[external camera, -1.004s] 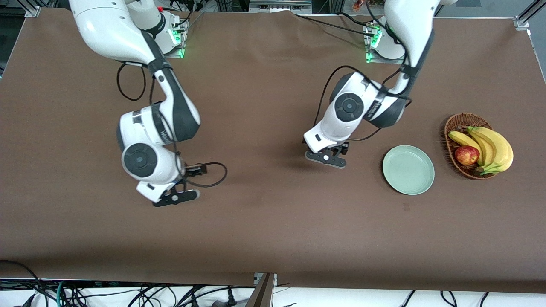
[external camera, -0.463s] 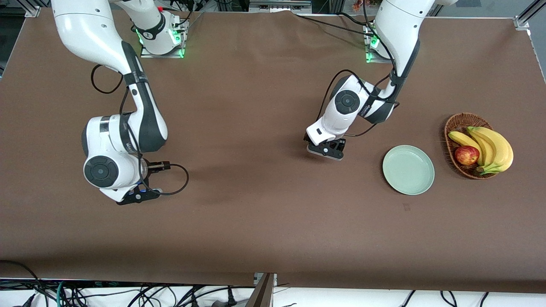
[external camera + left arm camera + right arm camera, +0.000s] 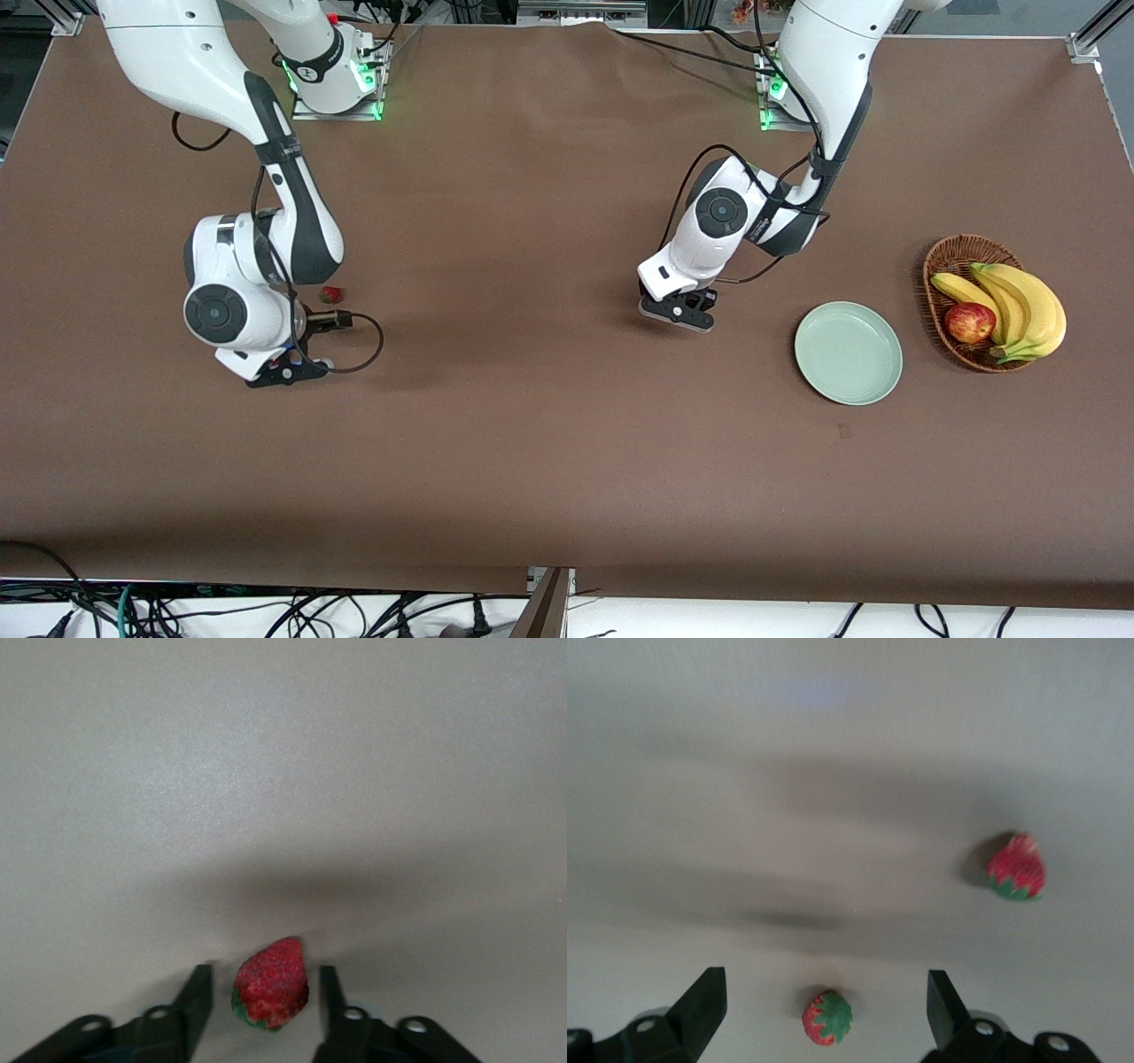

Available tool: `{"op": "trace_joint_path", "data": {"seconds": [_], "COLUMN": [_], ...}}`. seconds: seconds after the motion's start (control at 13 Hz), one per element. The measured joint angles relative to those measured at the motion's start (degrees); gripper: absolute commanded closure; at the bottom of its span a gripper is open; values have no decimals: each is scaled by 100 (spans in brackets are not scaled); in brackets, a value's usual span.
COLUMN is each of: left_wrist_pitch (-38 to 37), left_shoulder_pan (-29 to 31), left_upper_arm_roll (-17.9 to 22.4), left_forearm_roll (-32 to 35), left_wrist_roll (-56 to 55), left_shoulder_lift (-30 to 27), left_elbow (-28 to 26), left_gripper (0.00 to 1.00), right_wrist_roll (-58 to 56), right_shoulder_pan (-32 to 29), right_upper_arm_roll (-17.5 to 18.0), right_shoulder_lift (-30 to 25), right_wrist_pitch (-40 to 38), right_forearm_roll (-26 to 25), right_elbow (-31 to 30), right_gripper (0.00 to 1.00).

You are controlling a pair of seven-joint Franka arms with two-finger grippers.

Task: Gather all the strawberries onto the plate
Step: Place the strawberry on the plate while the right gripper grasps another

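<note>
L fingers [image 3: 197, 1005] flank strawberry [image 3: 271, 982]; plate [image 3: 848, 353] empty.

arms: glossy white shells, black joints | cables: black loops | fingers [image 3: 700, 1005]: black

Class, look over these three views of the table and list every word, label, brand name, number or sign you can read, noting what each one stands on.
None can be read.
Left arm's forearm: pale lettering on the dark band, too small to read.
Right arm's forearm: similar lettering on the dark band, too small to read.
Plate, basket, fruit, strawberries and tablecloth: no print visible.
Both wrist views: no text.
</note>
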Motion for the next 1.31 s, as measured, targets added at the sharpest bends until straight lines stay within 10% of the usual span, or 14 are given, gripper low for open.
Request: {"op": "trace_joint_path", "data": {"seconds": [0.62, 0.93, 1.31], "left_wrist_pitch": [-1466, -2911, -2941], "left_shoulder_pan": [799, 1738, 3055], "left_upper_arm_roll": [124, 182, 215], "left_forearm_roll": [6, 15, 19], "left_wrist_roll": [1586, 3490, 5777], "left_shoulder_lift": [-452, -623, -89], "left_elbow": [442, 1191, 1390], "left_gripper": [94, 93, 87], "right_wrist_roll": [0, 0, 0], "right_shoulder_pan": [2, 2, 2], "right_upper_arm_roll": [3, 2, 1], "right_shoulder_lift": [-360, -401, -405], "right_wrist_pitch": [1030, 1048, 1046], "right_forearm_roll": [442, 446, 447], "right_elbow": [-1446, -1523, -1537], "right_gripper": [2, 49, 91]}}
